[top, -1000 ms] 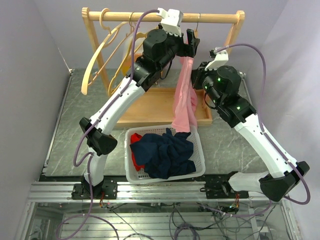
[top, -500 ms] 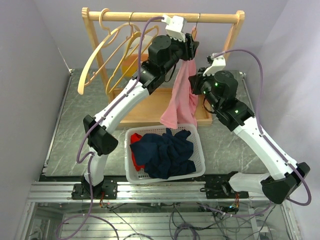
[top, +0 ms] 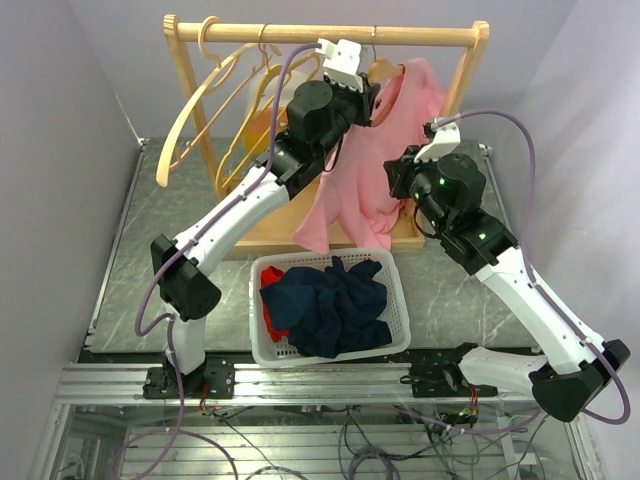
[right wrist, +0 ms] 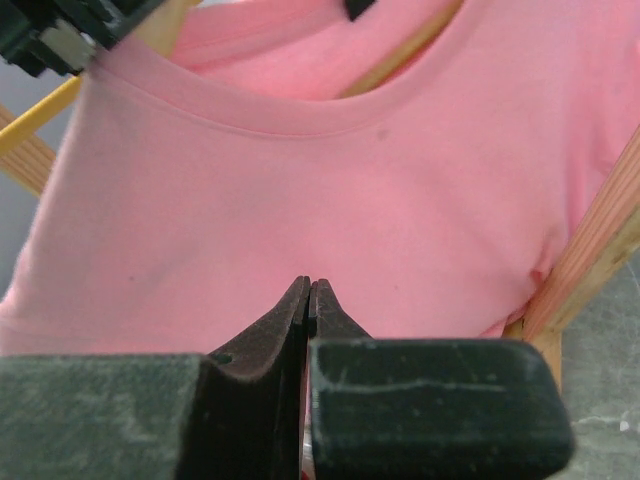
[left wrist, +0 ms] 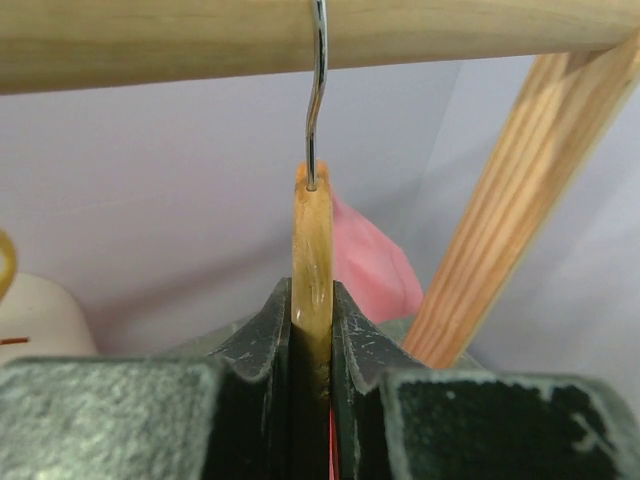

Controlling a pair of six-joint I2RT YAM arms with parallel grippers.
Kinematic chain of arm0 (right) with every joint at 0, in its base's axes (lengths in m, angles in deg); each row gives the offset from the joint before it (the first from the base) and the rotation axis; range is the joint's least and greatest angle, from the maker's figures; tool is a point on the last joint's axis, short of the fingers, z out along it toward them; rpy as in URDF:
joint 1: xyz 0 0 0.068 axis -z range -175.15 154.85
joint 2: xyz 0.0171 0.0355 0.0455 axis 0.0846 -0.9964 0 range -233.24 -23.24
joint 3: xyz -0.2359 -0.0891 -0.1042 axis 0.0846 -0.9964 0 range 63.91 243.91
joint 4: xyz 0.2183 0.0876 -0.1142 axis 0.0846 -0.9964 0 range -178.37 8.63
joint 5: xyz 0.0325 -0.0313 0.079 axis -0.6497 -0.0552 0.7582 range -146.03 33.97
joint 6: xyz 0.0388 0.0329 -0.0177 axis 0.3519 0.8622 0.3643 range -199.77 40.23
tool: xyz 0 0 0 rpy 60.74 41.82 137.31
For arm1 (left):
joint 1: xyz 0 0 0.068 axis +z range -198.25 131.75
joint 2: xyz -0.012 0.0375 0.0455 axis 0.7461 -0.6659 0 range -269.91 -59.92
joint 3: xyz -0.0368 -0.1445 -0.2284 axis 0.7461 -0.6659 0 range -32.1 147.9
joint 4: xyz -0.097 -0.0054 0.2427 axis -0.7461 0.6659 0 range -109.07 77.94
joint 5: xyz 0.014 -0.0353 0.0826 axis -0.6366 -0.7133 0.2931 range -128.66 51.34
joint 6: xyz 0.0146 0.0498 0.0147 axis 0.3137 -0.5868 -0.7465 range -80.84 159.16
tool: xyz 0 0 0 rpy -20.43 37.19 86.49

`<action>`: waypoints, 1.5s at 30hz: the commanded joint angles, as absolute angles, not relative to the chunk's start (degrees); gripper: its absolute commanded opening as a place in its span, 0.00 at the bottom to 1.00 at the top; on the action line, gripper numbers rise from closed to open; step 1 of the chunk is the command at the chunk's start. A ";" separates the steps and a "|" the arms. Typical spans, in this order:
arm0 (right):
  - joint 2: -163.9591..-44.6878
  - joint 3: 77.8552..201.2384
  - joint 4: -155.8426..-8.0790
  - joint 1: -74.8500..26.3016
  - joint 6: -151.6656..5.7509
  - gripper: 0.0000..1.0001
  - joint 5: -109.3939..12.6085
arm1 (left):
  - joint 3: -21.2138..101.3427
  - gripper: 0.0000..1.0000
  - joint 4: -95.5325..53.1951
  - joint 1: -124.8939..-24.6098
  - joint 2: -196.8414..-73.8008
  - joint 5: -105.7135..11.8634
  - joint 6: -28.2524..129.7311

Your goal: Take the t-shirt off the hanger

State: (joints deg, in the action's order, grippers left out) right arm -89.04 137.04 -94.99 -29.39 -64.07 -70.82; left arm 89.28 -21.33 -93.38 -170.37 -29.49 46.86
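Grey tabletop and laundry basket sit lowest. Above, the right gripper is shut, empty, in front of the pink t-shirt, which hangs upper centre on the hanger clamped between the left gripper jaws. A hard tug might snag the collar and unhook the hanger.

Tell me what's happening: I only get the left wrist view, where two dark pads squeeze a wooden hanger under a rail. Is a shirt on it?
Observer: Yes. The top view shows a pink t-shirt draped over that hanger, spread out wide.
Operator: What's the other arm doing?
Observer: The right wrist view shows the right tool shut, empty, in front of the shirt, below the neckline.
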 commanded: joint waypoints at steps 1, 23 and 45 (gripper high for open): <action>-87.35 135.64 -94.55 -29.69 -63.51 0.00 -70.83 | 86.44 0.07 -26.53 -93.06 -164.80 -23.93 43.09; -85.12 131.54 -93.86 -29.75 -63.55 0.00 -70.24 | 74.87 0.07 -36.50 -87.33 -154.54 -26.17 41.38; -84.21 127.23 -92.97 -29.75 -61.78 0.00 -69.37 | 59.68 0.07 -41.68 -86.39 -142.92 -31.76 40.37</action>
